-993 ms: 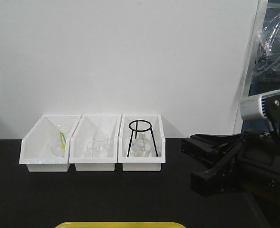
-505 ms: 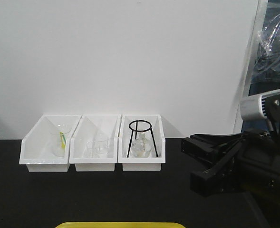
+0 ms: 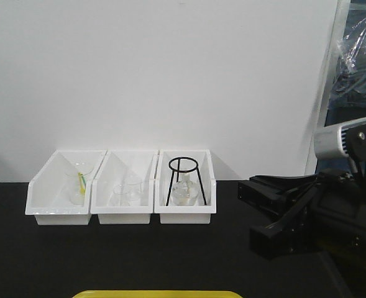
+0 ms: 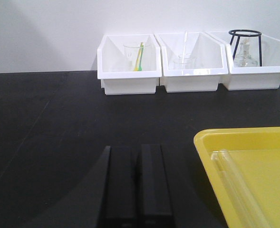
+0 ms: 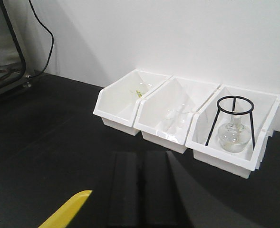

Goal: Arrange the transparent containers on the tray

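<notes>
The yellow tray (image 4: 268,156) lies at the lower right of the left wrist view. One clear test tube rests near its left rim. My left gripper (image 4: 136,151) hovers over the black table just left of the tray, its fingers shut together with nothing between them. In the right wrist view, my right gripper (image 5: 140,157) is also shut and empty. It is above the table with a corner of the tray (image 5: 66,209) to its lower left. The front view shows only the tray's far edge (image 3: 158,293).
Three white slant-fronted bins (image 3: 120,186) stand in a row by the back wall. The left bin holds a beaker with a green-yellow stick (image 4: 139,56), the middle bin holds beakers (image 4: 183,61), and the right bin holds a black ring stand over a round flask (image 5: 234,135). The right arm's black body (image 3: 294,217) fills the right side.
</notes>
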Tool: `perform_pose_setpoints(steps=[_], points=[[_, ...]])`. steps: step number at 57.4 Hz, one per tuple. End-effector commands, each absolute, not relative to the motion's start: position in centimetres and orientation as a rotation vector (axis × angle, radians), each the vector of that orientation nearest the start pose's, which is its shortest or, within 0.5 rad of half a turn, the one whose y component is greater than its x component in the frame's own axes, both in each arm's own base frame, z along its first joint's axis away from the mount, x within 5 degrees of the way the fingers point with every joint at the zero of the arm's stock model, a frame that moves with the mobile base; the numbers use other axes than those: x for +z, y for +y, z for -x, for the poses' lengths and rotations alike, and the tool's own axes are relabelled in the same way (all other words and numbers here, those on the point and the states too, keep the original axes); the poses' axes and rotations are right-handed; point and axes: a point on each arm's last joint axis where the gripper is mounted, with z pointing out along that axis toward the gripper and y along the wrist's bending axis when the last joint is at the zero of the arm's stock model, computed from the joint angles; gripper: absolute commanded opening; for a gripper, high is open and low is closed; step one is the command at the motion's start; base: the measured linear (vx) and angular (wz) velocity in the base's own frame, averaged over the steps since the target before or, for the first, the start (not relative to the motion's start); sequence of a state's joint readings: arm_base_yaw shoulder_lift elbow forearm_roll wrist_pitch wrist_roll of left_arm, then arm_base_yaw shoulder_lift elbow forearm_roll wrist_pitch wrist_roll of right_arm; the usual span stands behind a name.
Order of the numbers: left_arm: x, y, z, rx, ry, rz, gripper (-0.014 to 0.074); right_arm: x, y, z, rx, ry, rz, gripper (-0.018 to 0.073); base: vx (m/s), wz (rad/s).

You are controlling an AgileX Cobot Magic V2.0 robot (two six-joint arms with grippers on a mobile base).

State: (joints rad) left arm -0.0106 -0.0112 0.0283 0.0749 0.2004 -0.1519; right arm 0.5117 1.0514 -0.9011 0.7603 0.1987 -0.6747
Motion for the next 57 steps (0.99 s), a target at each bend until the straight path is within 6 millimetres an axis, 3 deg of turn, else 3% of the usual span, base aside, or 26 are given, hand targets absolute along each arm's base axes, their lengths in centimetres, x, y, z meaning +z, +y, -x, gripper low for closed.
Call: perform_pose_setpoints(steps=[1,6,19,33,39,49,57], points=[[18.5,0.0,-5.7,-0.072,1.634,0.076,-0.0008,38.8,11.5,-19.1,0.463,1.643,0.473,0.0047,0.00,0.00],[18.5,0.0,-5.7,-0.072,1.634,0.076,-0.0008,37.8,10.6,-18.0,0.412,1.632,0.483,-0.0015,0.00,0.00],[18.5,0.0,-5.7,-0.072,1.634,0.076,-0.0008,34.9,6.4,-13.1,0.312,1.452,0.369,-0.0014,0.00,0.00],[18.5,0.0,-5.7,-0.072,1.634,0.076,-0.0008,27.8,1.3,-8.4,0.089,1.527,0.154,-0.0013,0.00,0.00],[18.5,0.0,-5.7,-0.072,1.634,0.076,-0.0008,25.3,0.5,-6.8,-0.009,1.540,0.115,-0.0013,0.00,0.00],[18.5,0.0,-5.7,-0.072,1.634,0.076,-0.0008,21.4,0.0,-5.2,-0.020,1.584,0.049,-0.0013,0.00,0.00],[18.4,0.0,-5.7,-0.072,1.636,0.076,-0.0008,18.8,0.1,-5.6,-0.003,1.643,0.041,-0.0011,0.00,0.00]])
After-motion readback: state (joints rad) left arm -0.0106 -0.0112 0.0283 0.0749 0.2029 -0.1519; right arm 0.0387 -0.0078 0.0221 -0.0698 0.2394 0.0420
